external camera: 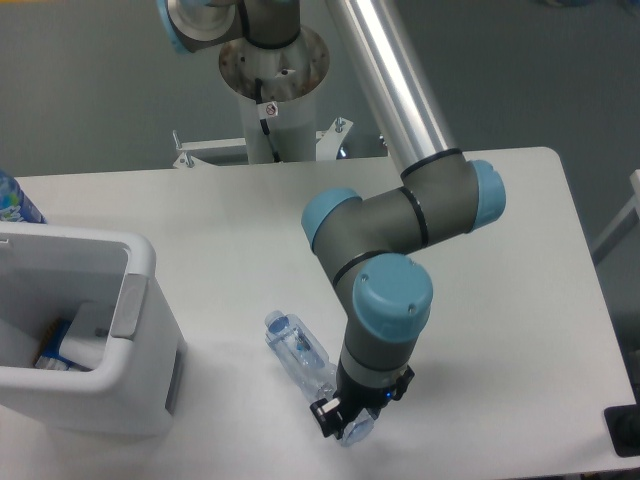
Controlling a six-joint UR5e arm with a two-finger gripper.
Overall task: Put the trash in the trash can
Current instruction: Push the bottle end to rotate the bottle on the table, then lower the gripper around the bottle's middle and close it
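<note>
Clear crinkly bottle [301, 356] is lifted near the table's [500, 300] front edge with the gripper [345, 420] pinching its bottom end, probably grabbing low so it's carrying it to the trash can [90, 330] by the left edge.

The hand [345, 420] grips the plastic bottle [303, 356] beside the trash can [140, 330].

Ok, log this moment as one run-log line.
phase: lift | pincer: at base end of plastic bottle, closure unclear | bottle: lifted off table | trash can: left, bottle not in it
</note>
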